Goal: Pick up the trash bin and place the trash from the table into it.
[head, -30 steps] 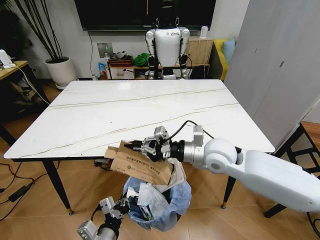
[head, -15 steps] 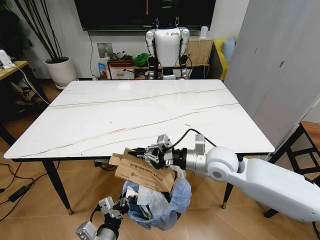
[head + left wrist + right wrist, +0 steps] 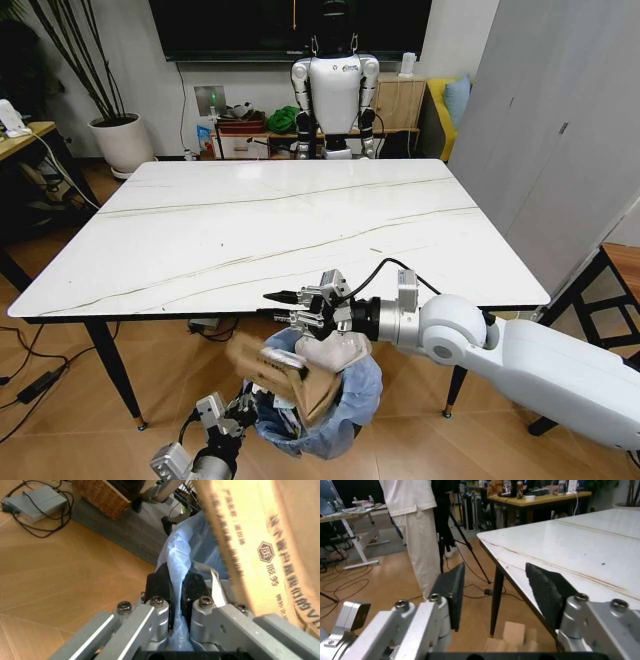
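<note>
The trash bin [image 3: 335, 410], lined with a crinkly light-blue bag [image 3: 180, 551], hangs just below the table's near edge. My left gripper [image 3: 244, 408] is shut on its rim, the fingers [image 3: 159, 587] pinching the bag. Torn brown cardboard [image 3: 285, 372] sits tilted in the bin's mouth, free of any grip; printed cardboard [image 3: 260, 547] also looms beside the left fingers. My right gripper [image 3: 285, 306] hovers open just above it at the table edge, and its pads [image 3: 547, 590] stand wide apart with nothing between them. The white marble table [image 3: 250, 220] has a bare top.
A white humanoid robot [image 3: 335, 85] stands behind the table's far edge. A grey cabinet [image 3: 560, 130] lines the right side, and a potted plant [image 3: 120, 140] and a wooden desk [image 3: 20, 135] are at the left. Cables [image 3: 30, 385] lie on the floor.
My right gripper opened and let go of the cardboard, which dropped and tipped down into the bin's mouth. The left gripper kept its hold on the bin.
</note>
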`<state>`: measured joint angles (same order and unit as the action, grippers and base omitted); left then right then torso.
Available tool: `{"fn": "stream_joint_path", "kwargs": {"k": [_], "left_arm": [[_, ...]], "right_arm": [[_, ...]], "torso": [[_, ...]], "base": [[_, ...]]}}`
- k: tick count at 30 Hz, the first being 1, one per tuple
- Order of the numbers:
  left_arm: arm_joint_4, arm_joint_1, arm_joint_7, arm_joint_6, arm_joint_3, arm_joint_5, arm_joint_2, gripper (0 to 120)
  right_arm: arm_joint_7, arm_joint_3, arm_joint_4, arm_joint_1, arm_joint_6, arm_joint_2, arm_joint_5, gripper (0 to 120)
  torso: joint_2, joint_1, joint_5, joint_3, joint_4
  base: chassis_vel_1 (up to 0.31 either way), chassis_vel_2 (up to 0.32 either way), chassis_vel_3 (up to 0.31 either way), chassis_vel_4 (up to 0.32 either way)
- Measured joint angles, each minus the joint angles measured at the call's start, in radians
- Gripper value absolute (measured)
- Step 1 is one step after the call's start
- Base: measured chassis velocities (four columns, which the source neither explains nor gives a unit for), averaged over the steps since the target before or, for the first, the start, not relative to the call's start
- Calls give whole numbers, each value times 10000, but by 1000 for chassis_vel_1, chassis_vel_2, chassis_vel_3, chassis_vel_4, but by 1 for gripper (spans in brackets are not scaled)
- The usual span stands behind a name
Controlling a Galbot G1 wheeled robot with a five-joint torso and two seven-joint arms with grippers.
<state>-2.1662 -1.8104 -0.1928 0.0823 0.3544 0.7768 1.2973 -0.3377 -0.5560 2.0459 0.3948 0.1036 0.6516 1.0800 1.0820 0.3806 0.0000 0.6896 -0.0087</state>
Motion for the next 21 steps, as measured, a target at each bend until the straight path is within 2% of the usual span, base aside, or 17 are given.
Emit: {"fn": "stream_joint_path", "kwargs": {"k": [2, 4, 6, 8, 9, 12, 14, 17, 20, 21], "left_arm": [[0, 2, 2, -2, -6, -11, 6, 0], [0, 0, 2, -3, -6, -15, 6, 0], [0, -32, 3, -5, 6, -35, 6, 0], [0, -47, 4, -7, 12, -45, 5, 0], [0, -86, 8, -12, 36, -64, 5, 0], [0, -142, 25, -23, 61, -87, 9, 0], [0, -163, 37, -25, 60, -118, 9, 0], [0, -164, 38, -25, 59, -139, 11, 0], [-27, -263, 99, -47, 187, -192, 93, 0], [-27, -263, 99, -47, 187, -192, 93, 0]], "right_arm": [[-1, 52, 29, 0, 0, -65, 18, 56], [-1, 62, 47, 0, 0, -81, 26, 59], [0, 146, 118, 55, 0, -140, 53, 71], [1, 194, 141, 88, 0, -164, 62, 74], [2, 321, 184, 165, -1, -234, 74, 83], [-1, 618, 247, 364, -12, -410, 86, 89], [-23, 954, 313, 570, -32, -623, 95, 98], [-30, 1304, 336, 785, -76, -761, 101, 100], [-17, 2531, 249, 1595, -492, -1203, 52, 100], [-17, 2531, 249, 1595, -492, -1203, 52, 100]], "torso": [[0, 0, 1, 0, 0], [0, 0, 1, 0, -1], [0, 0, 1, 1, 1], [0, 0, 0, 2, 0], [0, 0, 1, 2, 1], [0, 0, 0, 1, 1], [0, 0, 1, 1, 0], [0, 0, 0, 1, -2], [0, 1, 0, 1, 2], [0, 1, 0, 1, 2]], "base": [[0, 0, 0, 0], [0, 0, 0, 0], [0, 0, 0, 0], [0, 0, 0, 0], [0, 0, 0, 0], [0, 0, 0, 0], [0, 0, 0, 0], [0, 0, 0, 0], [0, 0, 0, 0], [0, 0, 0, 0]]}}
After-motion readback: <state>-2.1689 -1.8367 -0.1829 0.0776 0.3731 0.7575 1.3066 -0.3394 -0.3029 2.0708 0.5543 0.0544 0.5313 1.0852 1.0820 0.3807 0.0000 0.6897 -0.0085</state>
